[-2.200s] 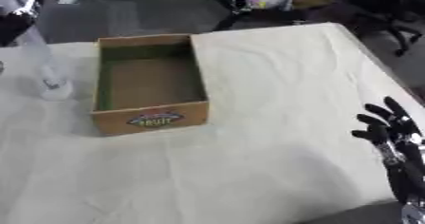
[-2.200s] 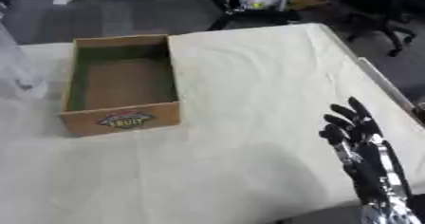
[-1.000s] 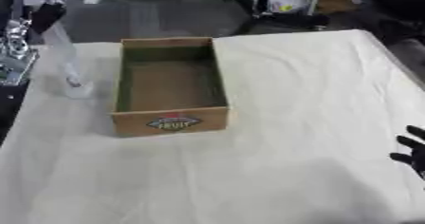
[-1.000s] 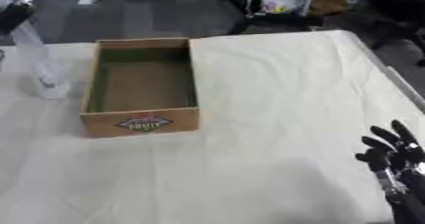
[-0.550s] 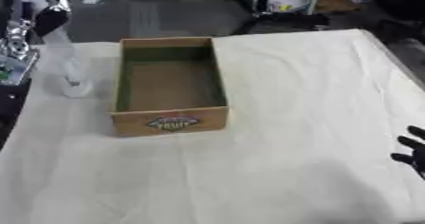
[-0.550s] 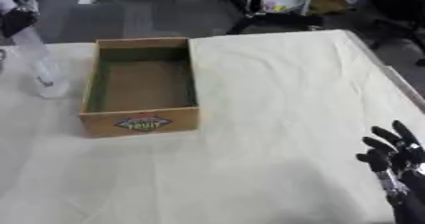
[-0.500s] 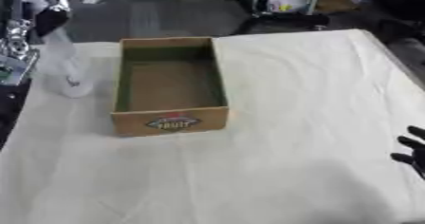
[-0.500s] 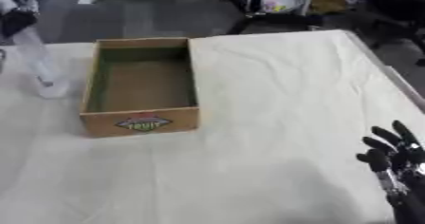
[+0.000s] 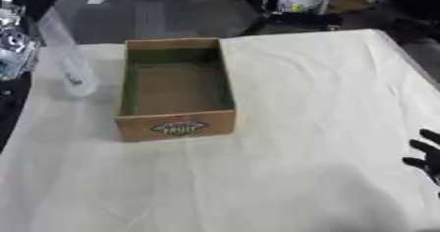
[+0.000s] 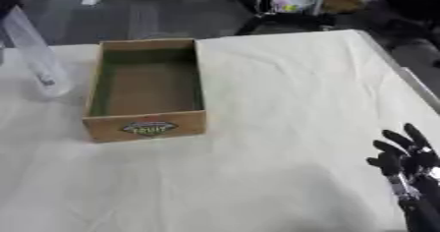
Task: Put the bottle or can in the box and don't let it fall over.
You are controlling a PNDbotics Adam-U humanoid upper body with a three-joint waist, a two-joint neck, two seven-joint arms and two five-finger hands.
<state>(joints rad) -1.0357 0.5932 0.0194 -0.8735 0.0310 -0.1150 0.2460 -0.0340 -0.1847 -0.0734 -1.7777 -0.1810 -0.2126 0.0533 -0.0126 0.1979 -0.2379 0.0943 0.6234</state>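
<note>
Beside the box (image 9: 175, 91) a clear bottle (image 9: 68, 59) is seen tilted, probably light and tippy; a mid-body hold is advised. Left hand (image 9: 15, 39) fingers cannot be told; right hand (image 10: 404, 158) is held spread, idle.

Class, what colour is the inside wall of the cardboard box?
Dark green, above a brown floor; the box shows this best in the left eye view.
</note>
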